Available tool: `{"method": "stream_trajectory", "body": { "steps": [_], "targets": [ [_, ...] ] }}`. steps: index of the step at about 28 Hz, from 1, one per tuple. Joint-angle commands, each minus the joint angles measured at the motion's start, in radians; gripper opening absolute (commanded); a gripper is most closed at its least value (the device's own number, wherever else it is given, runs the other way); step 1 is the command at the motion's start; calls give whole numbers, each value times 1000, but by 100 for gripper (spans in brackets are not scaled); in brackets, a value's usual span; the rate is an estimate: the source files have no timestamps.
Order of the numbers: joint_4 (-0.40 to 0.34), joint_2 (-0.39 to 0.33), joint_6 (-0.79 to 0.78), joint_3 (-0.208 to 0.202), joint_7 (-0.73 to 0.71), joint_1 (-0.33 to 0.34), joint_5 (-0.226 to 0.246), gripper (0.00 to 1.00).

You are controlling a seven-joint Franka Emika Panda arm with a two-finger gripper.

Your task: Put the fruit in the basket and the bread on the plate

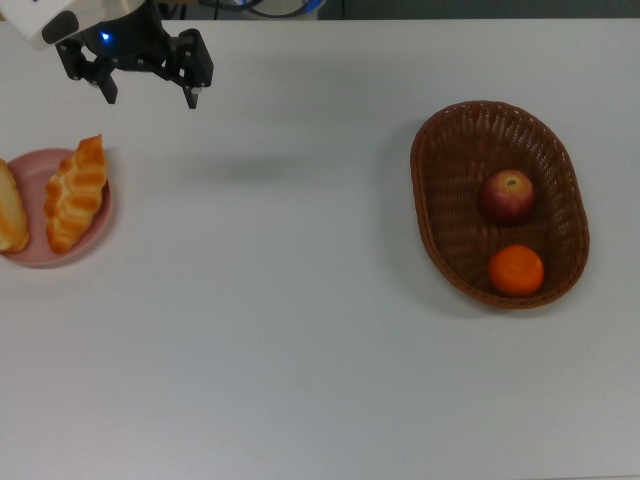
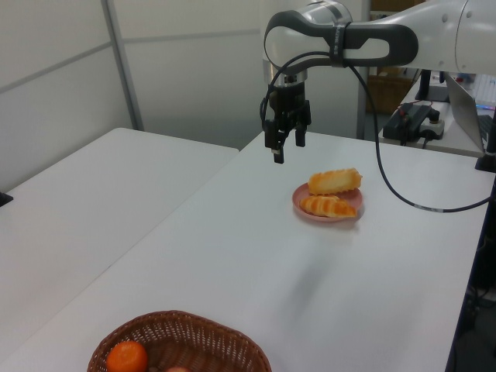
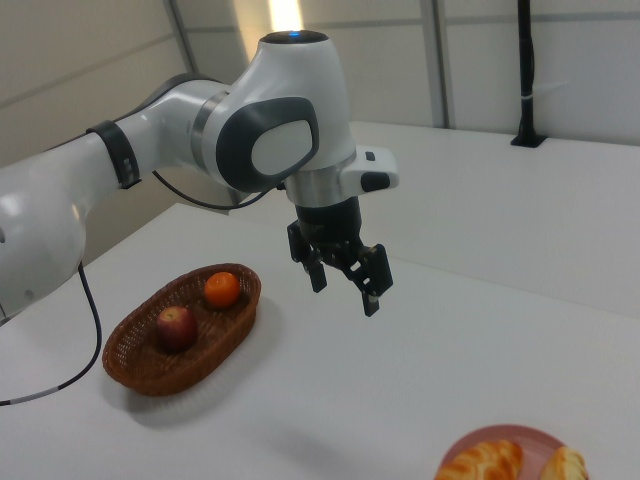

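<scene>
Everything looks sorted — dark red apple [image 1: 507, 195] and bright orange tangerine [image 1: 516, 270] in the brown wicker basket [image 1: 430, 160], both golden pastries [image 1: 76, 192] on the pink plate [image 1: 55, 255] — so the black gripper [image 1: 147, 96] hangs spread wide, empty, above the top view's far left.

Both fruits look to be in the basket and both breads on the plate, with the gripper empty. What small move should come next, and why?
Probably just a small level drift, at about the same height, then stop. The apple and tangerine lie inside the basket, both pastries rest on the pink plate, and the gripper hangs open and empty above the table, so nothing seems left to move.
</scene>
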Motion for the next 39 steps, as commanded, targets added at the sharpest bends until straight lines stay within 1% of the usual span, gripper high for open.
{"method": "stream_trajectory", "body": {
  "steps": [1, 11, 17, 39],
  "targets": [
    [-15, -16, -11, -3, -7, -5, -10, 100],
    [-16, -15, -13, -1, -8, -5, -12, 100],
    [-16, -11, -13, -1, -8, -4, -35, 100],
    [-18, -8, -11, -1, -8, -4, -36, 100]
  ]
}}
